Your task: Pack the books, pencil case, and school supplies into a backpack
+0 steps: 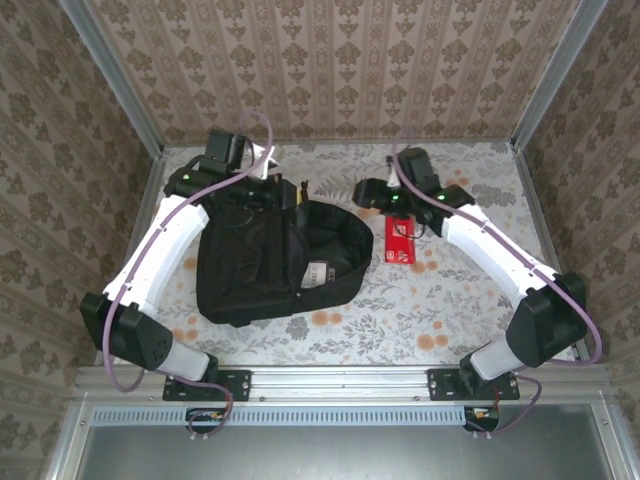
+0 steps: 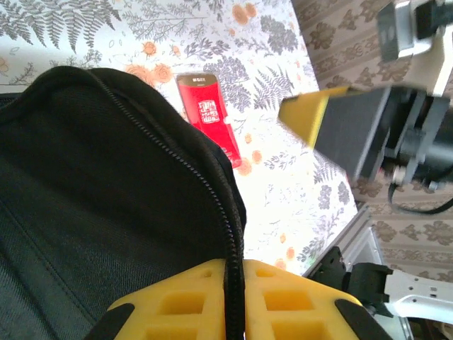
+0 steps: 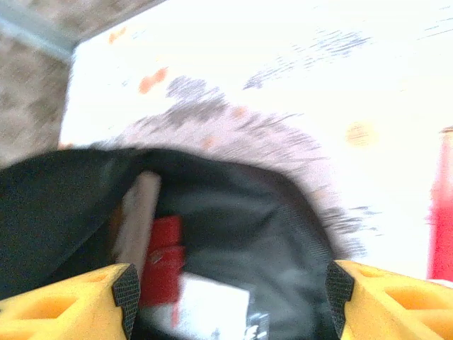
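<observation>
Top view: the black backpack (image 1: 265,265) lies left of the tabletop's (image 1: 400,325) middle, mouth facing right, with a red book (image 1: 400,240) just beside it.

Left wrist view: the left gripper (image 2: 235,287) has its fingers pinched on the backpack's zip rim.

Right wrist view: the right gripper (image 3: 226,290) hangs over the mouth, fingers spread and empty.

Best done by holding the rim high and grasping the book across its narrow width.

Fern-and-flower tablecloth (image 1: 450,320), brown damask wall panels (image 1: 350,60), aluminium rail (image 1: 340,385) along near edge

Gaping backpack (image 1: 250,270) before right claw (image 3: 226,292)
</observation>
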